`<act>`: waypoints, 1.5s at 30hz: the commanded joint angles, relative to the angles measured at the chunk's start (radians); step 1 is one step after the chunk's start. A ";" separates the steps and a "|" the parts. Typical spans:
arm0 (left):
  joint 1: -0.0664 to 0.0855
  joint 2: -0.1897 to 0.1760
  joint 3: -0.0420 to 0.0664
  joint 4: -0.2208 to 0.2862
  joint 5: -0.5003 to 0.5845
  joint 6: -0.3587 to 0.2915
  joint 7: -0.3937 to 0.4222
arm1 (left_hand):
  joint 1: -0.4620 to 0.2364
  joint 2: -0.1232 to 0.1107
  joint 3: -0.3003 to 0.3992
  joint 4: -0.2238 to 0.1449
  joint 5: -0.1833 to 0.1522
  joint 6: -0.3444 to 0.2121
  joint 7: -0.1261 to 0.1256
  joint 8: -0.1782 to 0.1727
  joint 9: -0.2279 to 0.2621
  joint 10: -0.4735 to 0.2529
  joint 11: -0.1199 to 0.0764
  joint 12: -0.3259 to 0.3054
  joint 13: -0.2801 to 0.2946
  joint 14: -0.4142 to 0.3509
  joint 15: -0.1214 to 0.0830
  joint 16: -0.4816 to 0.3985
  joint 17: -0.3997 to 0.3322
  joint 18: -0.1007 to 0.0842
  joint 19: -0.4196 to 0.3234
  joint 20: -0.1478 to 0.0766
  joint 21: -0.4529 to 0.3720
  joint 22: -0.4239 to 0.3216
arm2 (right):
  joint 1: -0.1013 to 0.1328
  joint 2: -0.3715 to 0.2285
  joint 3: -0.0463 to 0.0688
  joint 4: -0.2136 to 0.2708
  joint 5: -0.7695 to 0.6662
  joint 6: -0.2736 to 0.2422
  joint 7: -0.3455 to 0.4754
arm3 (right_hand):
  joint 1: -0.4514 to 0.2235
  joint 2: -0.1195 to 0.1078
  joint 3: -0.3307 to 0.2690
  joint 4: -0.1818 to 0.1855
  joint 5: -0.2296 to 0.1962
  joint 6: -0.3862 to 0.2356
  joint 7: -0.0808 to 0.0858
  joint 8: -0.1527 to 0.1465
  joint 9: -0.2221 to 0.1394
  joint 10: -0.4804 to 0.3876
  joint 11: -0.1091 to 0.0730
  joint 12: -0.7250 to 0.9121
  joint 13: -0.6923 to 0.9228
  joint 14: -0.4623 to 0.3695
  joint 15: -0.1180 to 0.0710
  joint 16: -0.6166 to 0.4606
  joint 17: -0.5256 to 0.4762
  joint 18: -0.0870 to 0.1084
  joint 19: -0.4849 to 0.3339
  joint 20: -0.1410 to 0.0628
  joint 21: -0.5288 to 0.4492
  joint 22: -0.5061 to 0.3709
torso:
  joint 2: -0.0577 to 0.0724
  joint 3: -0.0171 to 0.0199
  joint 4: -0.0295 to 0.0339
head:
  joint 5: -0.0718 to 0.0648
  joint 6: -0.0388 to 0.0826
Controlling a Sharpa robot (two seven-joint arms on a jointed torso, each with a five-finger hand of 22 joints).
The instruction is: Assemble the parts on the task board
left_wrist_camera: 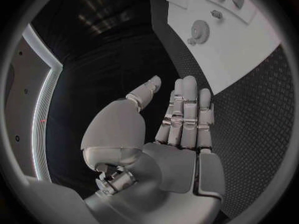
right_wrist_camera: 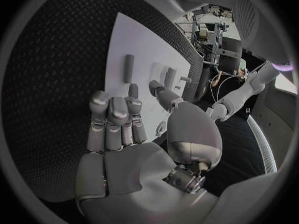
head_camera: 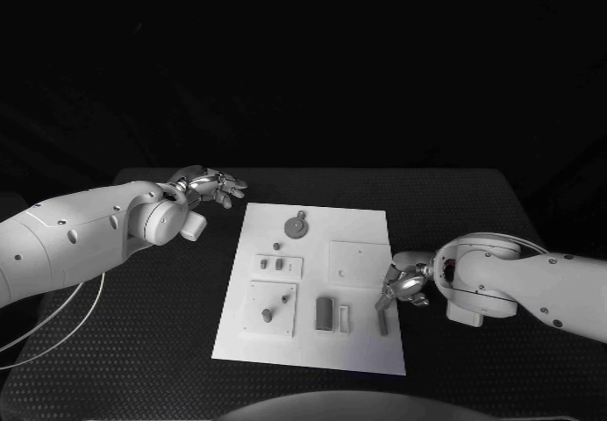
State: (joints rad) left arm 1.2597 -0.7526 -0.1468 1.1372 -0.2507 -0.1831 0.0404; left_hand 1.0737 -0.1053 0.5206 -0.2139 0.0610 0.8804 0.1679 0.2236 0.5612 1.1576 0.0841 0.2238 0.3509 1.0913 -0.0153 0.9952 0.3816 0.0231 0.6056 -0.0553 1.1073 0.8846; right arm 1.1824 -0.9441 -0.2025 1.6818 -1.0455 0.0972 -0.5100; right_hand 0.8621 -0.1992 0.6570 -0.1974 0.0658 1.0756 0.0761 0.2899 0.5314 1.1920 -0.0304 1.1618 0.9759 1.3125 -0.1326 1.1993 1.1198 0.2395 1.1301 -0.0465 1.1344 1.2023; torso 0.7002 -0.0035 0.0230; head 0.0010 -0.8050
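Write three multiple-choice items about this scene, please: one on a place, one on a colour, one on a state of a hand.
1. Where does the gear-shaped part lie on the task board?
A. at its far end
B. at its near end
C. off the board, on the table

2. What colour is the task board?
A. black
B. white
C. red

3. In what state is the left hand?
A. holding the gear
B. pressing on the board
C. holding nothing, off the board

Answers: 1 A, the gear-shaped part lies near the far edge of the task board, away from the robot. 2 B, the board is a white plate on the black table. 3 C, the left hand is beside the board's far left corner with its fingers straight and nothing in them.
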 commanded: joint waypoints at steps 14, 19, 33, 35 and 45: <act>0.001 0.000 0.001 0.004 -0.006 0.013 0.005 | -0.012 0.001 0.000 0.007 -0.005 0.004 0.003 0.005 -0.001 -0.008 0.000 0.004 0.002 0.000 -0.008 -0.005 0.002 0.002 -0.007 -0.065 0.003 -0.001 | -0.023 0.006 -0.031 0.006 -0.135 0.042 -0.085 | -0.040 -0.030 0.008 0.070 -0.015 0.016 -0.004 0.012 0.015 0.008 -0.007 0.019 0.021 0.008 -0.002 0.013 0.014 0.022 0.004 0.005 0.013 0.001 | 0.000 -0.0006 0.0031 | -0.010 -0.009; 0.001 -0.001 0.001 0.004 -0.007 0.015 0.005 | -0.012 0.001 0.000 0.008 -0.005 0.004 0.003 0.006 -0.002 -0.008 0.000 0.005 0.002 0.000 -0.008 -0.005 0.002 0.002 -0.007 -0.065 0.003 -0.002 | -0.031 0.021 -0.031 -0.001 -0.171 0.013 -0.087 | -0.050 -0.039 0.012 0.089 -0.016 0.016 -0.005 0.013 0.018 0.008 -0.008 0.018 0.022 0.008 -0.003 0.014 0.014 0.022 0.004 0.003 0.014 0.000 | 0.000 -0.0006 0.0033 | -0.010 -0.010; 0.001 -0.002 0.001 0.004 -0.007 0.020 0.003 | -0.014 0.001 -0.001 0.009 -0.005 0.004 0.003 0.006 -0.002 -0.009 0.000 0.005 0.002 0.000 -0.008 -0.006 0.003 0.001 -0.007 -0.065 0.004 -0.002 | -0.058 0.056 -0.032 -0.010 -0.178 0.005 -0.082 | -0.082 -0.068 0.035 0.158 -0.017 0.011 -0.006 0.015 0.029 0.009 -0.010 0.014 0.026 0.004 -0.005 0.010 0.010 0.022 0.006 -0.002 0.017 -0.006 | 0.000 -0.0009 0.0031 | -0.008 -0.014; 0.001 -0.002 0.001 0.004 -0.007 0.021 0.003 | -0.014 0.001 -0.001 0.009 -0.005 0.004 0.003 0.006 -0.002 -0.009 0.000 0.005 0.002 0.000 -0.008 -0.006 0.003 0.001 -0.007 -0.065 0.004 -0.002 | -0.062 0.061 -0.032 -0.010 -0.181 0.008 -0.082 | -0.083 -0.069 0.035 0.160 -0.017 0.011 -0.006 0.015 0.029 0.009 -0.010 0.014 0.026 0.005 -0.005 0.010 0.010 0.022 0.006 -0.003 0.017 -0.006 | 0.000 -0.0008 0.0023 | -0.009 -0.015; 0.001 -0.005 0.000 0.005 -0.009 0.025 -0.001 | -0.014 0.001 -0.001 0.010 -0.005 0.004 0.003 0.006 -0.002 -0.009 0.000 0.006 0.002 0.000 -0.008 -0.006 0.003 0.001 -0.008 -0.065 0.004 -0.002 | -0.083 0.080 -0.042 -0.014 -0.336 0.042 -0.081 | -0.027 -0.051 0.048 0.124 -0.017 0.008 -0.006 0.017 0.035 0.009 -0.010 0.014 0.029 0.005 -0.005 0.012 0.012 0.022 0.004 -0.007 0.023 -0.005 | 0.000 -0.0006 0.0025 | -0.008 -0.019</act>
State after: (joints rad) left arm 1.2597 -0.7574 -0.1469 1.1398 -0.2551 -0.1754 0.0376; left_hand 1.0697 -0.1013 0.5180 -0.2112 0.0610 0.8817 0.1693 0.2236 0.5604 1.1558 0.0861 0.2237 0.3514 1.0912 -0.0192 0.9952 0.3831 0.0230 0.6056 -0.0553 1.1073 0.8839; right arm 1.1204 -0.8675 -0.2280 1.6732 -1.2815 0.0964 -0.5853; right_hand 0.8266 -0.2486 0.7049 -0.0703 0.0543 1.0990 0.0643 0.3178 0.5878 1.1992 -0.0376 1.1770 1.0038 1.3185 -0.1345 1.2063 1.1308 0.2396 1.1360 -0.0482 1.1519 1.1978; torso 0.7003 -0.0042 0.0253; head -0.0074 -0.8226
